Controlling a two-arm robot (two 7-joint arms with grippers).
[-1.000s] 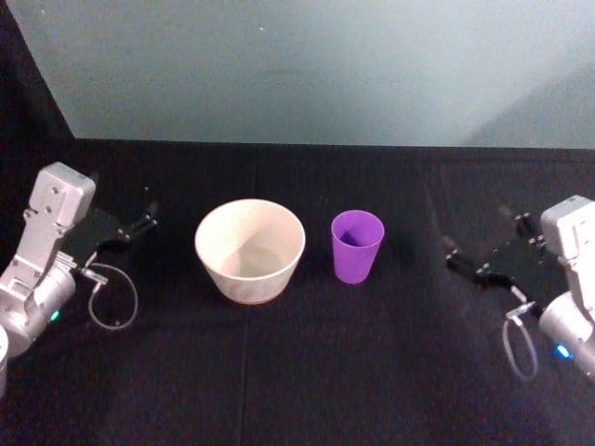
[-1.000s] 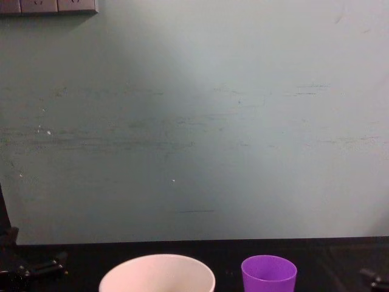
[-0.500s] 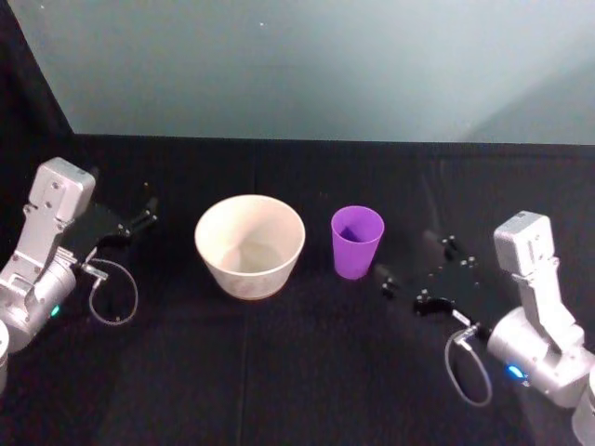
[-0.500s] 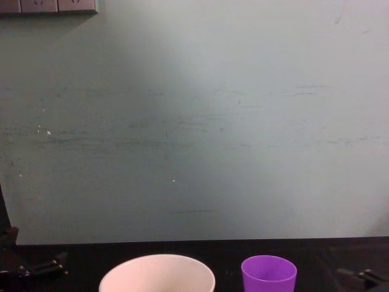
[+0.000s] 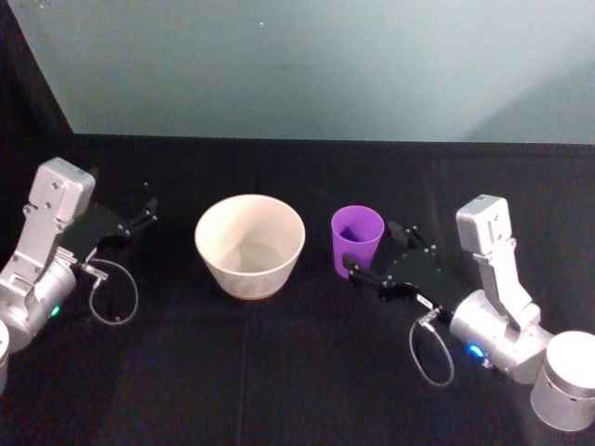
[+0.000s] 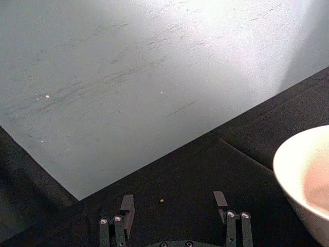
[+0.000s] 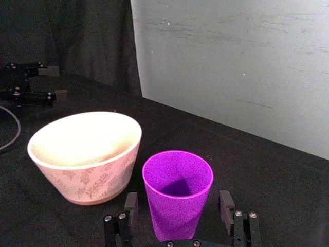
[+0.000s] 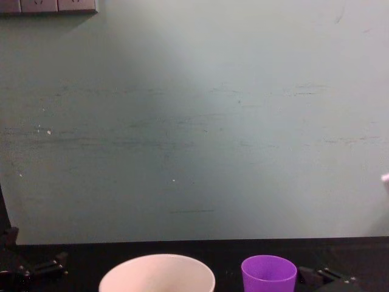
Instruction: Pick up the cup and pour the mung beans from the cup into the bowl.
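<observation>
the right gripper point(image 5: 373, 249) has just swung in from the table's right edge. its fingers now stand spread either side of the purple cup point(image 5: 356, 232), one by the near side of its base and one behind it on the right. from the right wrist view the cup sits squarely between them with a gap on each side, so nothing is gripped yet. the cup is upright near the middle of the table point(image 5: 279, 372), just beside the pale bowl point(image 5: 249, 275) on its left, and neither has budged. i can't make out any beans inside the cup from here. the left gripper point(image 5: 146, 214) waits near the table's left edge, fingers spread and holding nothing, same as before. to my eye the reach is done and the squeeze comes next. the cup looks light and tapered, so a careless grip could tip it.
</observation>
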